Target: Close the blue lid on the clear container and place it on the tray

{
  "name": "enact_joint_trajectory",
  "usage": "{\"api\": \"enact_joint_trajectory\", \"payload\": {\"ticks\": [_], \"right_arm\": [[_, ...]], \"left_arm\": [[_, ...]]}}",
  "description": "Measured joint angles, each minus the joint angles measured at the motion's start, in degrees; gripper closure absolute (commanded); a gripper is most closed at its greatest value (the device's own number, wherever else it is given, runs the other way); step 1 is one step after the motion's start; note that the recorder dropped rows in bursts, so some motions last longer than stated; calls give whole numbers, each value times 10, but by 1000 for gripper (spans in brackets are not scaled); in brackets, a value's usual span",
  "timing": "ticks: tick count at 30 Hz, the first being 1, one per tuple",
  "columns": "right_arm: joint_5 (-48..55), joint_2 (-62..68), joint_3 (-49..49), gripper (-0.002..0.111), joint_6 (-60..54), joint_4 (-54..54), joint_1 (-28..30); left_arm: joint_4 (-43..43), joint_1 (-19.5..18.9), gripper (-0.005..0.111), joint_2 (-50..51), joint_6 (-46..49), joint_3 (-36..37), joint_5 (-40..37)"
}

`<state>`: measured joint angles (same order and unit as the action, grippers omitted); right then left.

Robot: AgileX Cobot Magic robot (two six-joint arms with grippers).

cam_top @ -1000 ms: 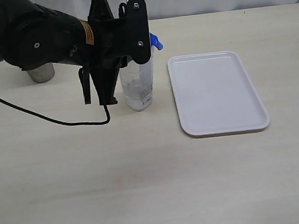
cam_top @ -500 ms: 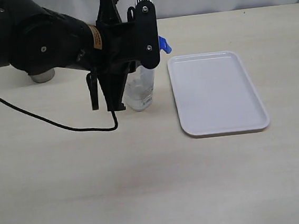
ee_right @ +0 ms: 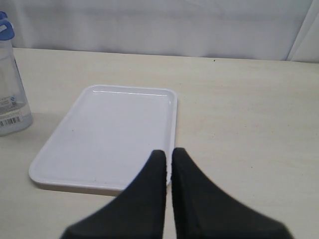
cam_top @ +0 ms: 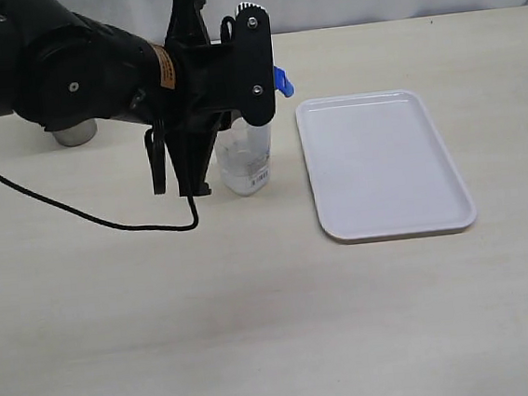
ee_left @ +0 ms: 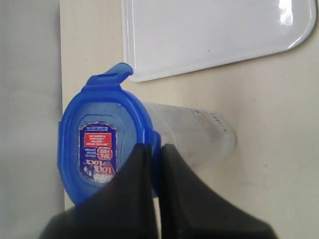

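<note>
The clear container (cam_top: 246, 160) stands upright on the table just left of the white tray (cam_top: 382, 163). The blue lid (ee_left: 102, 142) sits on top of it, label up; one tab (cam_top: 281, 79) pokes out past the arm in the exterior view. My left gripper (ee_left: 155, 147) hangs over the container, shut on the lid's near edge, with blue plastic showing between the fingers. My right gripper (ee_right: 168, 151) is shut on nothing, well above the table beside the tray (ee_right: 109, 132), far from the container (ee_right: 11, 92).
A steel cup (cam_top: 75, 133) stands at the back left, mostly hidden by the left arm (cam_top: 93, 69). A black cable (cam_top: 78, 211) hangs in the air from the left gripper to the left of the container.
The left gripper and the lid swung to the right, then came back a little to the left. The container's base stayed in place. The tray has not moved.
</note>
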<state>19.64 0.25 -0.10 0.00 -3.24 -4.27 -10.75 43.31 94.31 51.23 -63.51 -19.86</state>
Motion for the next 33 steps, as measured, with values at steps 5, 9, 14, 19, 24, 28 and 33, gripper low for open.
{"api": "enact_joint_trajectory", "payload": {"ticks": [5, 9, 14, 19, 24, 28, 33], "right_arm": [[0, 0, 0, 104, 0, 0, 0], [0, 0, 0, 104, 0, 0, 0], [0, 0, 0, 104, 0, 0, 0], [0, 0, 0, 104, 0, 0, 0], [0, 0, 0, 104, 0, 0, 0], [0, 0, 0, 104, 0, 0, 0], [0, 0, 0, 104, 0, 0, 0]], "left_arm": [[-17, 0, 107, 0, -2, 0, 0], [-21, 0, 107, 0, -10, 0, 8], [-21, 0, 107, 0, -15, 0, 16], [-21, -4, 107, 0, -15, 0, 18], [-21, -13, 107, 0, -18, 0, 16], [-21, -13, 107, 0, -18, 0, 16], [-21, -13, 107, 0, -18, 0, 16]]}}
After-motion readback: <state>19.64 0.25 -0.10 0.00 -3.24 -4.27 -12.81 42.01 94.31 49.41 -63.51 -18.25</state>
